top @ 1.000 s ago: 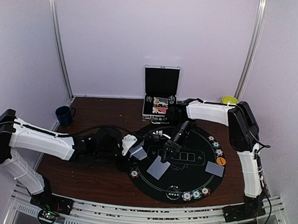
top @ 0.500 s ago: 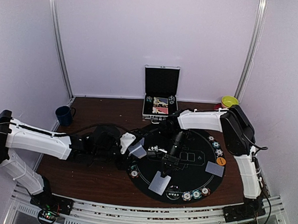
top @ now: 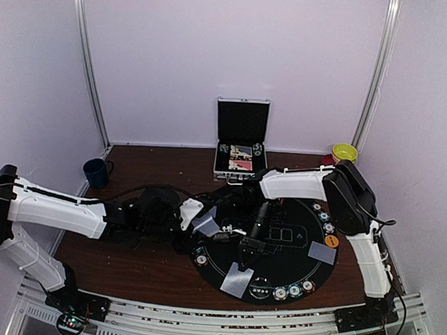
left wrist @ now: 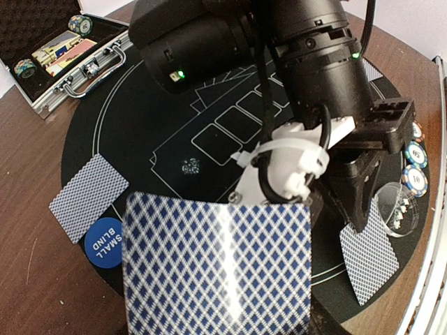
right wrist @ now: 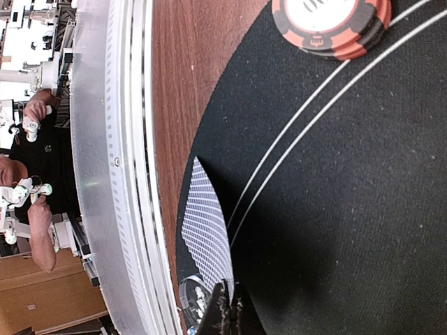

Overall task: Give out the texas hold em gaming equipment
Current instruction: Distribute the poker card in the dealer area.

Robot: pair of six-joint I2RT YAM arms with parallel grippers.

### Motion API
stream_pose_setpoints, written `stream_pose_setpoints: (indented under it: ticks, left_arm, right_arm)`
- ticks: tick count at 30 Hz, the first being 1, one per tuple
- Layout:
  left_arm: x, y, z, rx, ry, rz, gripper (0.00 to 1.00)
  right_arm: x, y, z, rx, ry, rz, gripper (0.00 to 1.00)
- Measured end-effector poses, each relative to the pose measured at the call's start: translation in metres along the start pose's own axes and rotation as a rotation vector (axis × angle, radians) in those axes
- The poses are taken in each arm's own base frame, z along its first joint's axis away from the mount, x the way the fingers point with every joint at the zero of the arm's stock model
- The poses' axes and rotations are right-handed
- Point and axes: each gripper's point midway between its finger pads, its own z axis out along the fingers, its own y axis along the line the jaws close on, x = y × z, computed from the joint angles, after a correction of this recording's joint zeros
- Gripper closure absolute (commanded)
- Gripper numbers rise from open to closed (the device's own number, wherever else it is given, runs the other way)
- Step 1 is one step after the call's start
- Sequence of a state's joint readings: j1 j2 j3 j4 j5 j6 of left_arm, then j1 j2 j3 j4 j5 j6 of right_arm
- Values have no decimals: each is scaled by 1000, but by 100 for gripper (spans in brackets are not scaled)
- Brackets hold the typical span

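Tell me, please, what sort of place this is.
Most likely a robotics lab test cell, not a casino: a left arm and right arm bolted to an aluminium rail, plain white enclosure walls, and a round poker mat on a wooden table.

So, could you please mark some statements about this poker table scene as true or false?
1. The silver case stands open. True.
2. The right gripper pinches a playing card at the near edge of the black mat. True.
3. The dark blue mug stands on the mat. False: it stands on the wooden table, left of the mat.
4. The left gripper is empty. False: it holds blue-backed cards.
5. The small blind button is orange. False: it is blue.
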State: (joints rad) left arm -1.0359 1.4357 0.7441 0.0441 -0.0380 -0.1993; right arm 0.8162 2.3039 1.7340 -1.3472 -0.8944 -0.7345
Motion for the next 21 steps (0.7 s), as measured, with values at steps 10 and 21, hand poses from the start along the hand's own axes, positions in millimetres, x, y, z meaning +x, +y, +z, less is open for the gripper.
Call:
stream_pose_setpoints:
  ticks: [10, 21]
  left_arm:
    - [0, 0, 0, 0, 0, 0, 47]
    - [0, 0, 0, 0, 0, 0, 47]
  right_arm:
    - [-3, -2, 8, -9, 14, -5, 92]
    - [-6, -10, 7, 44, 18, -2, 69]
